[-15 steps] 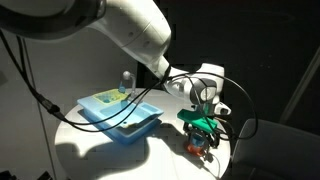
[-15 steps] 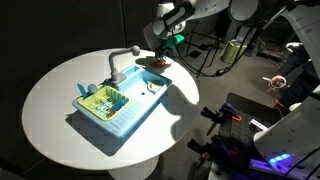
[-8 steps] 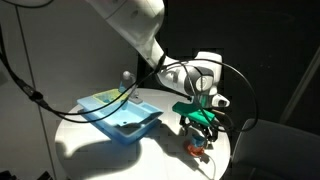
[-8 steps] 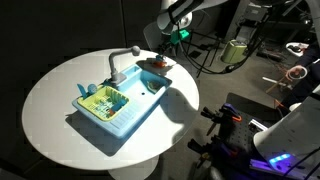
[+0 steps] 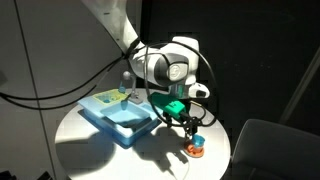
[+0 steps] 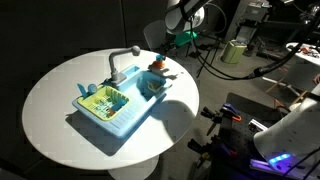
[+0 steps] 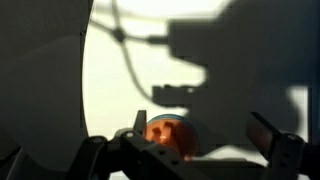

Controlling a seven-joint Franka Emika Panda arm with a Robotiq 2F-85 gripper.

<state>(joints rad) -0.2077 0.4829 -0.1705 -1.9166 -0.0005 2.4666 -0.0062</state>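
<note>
Overhead, pincer [image 5: 190, 123] spread wide, empty, above small orange object [image 5: 196, 148], blue toy sink [image 5: 127, 134] nearby

No text, label, brand, number or sign can be read in any view. All surfaces are shown too small or too blurred for markings to be made out.
</note>
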